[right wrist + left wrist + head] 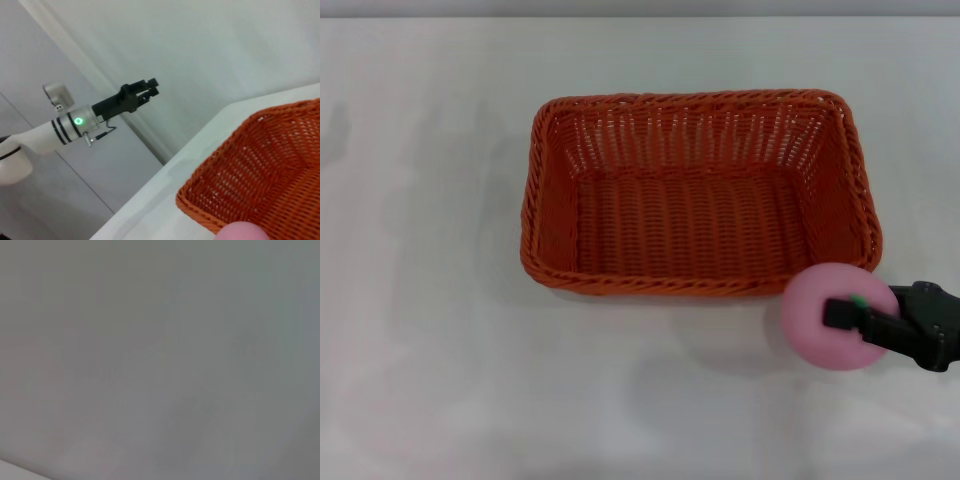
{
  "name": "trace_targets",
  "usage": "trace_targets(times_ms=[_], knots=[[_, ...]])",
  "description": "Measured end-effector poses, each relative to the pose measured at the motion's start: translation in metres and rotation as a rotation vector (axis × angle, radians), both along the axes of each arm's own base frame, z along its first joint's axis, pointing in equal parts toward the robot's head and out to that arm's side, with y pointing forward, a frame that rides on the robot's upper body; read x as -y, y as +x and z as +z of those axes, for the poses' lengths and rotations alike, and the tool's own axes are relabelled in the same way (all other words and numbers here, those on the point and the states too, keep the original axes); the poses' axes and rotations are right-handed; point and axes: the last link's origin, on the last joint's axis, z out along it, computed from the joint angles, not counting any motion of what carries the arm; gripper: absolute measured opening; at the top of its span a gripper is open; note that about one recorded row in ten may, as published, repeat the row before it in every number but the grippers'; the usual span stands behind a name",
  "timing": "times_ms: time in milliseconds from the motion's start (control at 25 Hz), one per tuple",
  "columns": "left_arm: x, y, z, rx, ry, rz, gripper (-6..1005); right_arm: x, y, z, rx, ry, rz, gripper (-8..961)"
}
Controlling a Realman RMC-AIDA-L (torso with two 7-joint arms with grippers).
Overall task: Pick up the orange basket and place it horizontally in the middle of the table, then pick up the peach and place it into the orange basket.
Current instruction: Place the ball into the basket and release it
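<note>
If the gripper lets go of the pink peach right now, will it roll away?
Probably. The peach looks round and smooth, so it would likely roll on the flat table. It sits beside the orange basket, which might stop it. The right gripper seems to hold it.

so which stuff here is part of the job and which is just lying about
Part of the job:
orange basket, empty
peach, in the right pincer
table

Just lying about:
nothing; left pincer is parked off the table
</note>
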Motion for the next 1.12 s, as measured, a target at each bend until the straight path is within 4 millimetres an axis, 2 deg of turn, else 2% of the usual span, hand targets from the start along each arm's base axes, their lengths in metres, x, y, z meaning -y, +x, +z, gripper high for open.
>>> trace_targets(times_ms=[600, 1120], knots=[[0.0, -0.001, 0.0, 0.001, 0.0, 0.002, 429, -0.02, -0.021, 0.014, 0.016, 0.076, 0.091, 234], [0.003, -0.004, 0.001, 0.018, 0.0, 0.002, 428, -0.055, -0.048, 0.012, 0.032, 0.124, 0.18, 252]])
